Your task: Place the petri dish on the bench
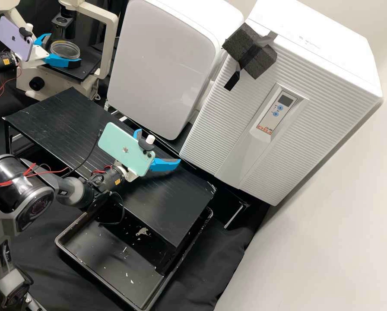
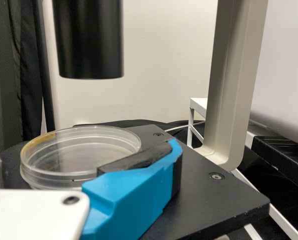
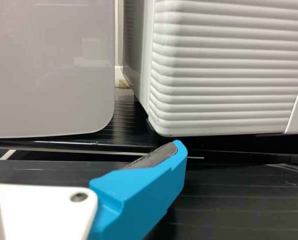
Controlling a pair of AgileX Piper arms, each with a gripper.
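High view, upper left of the frame: your dish (image 1: 65, 49) sits flat on the microscope (image 1: 109, 32) stage (image 2: 213, 200), between the parted jaws of your left gripper (image 1: 65, 49). They aren't gripping it, as far as you can judge; whether one side touches the rim, you can't tell. Your right gripper (image 1: 160, 146), near the middle of that frame, has its jaws open and empty above the worktop (image 1: 59, 116). The step in hand looks like the grasp, so watch it: if you close off-centre, one side will likely meet the dish first and shove it across the stage. The rims look stacked, lid over base; pinch too high and you may lift the lid alone, squeeze too hard and the plastic could crack or pop out. Lift too steeply and you risk the black cylinder (image 2: 90, 40) overhead; swing out wide and the upright (image 2: 233, 85) could knock it loose.
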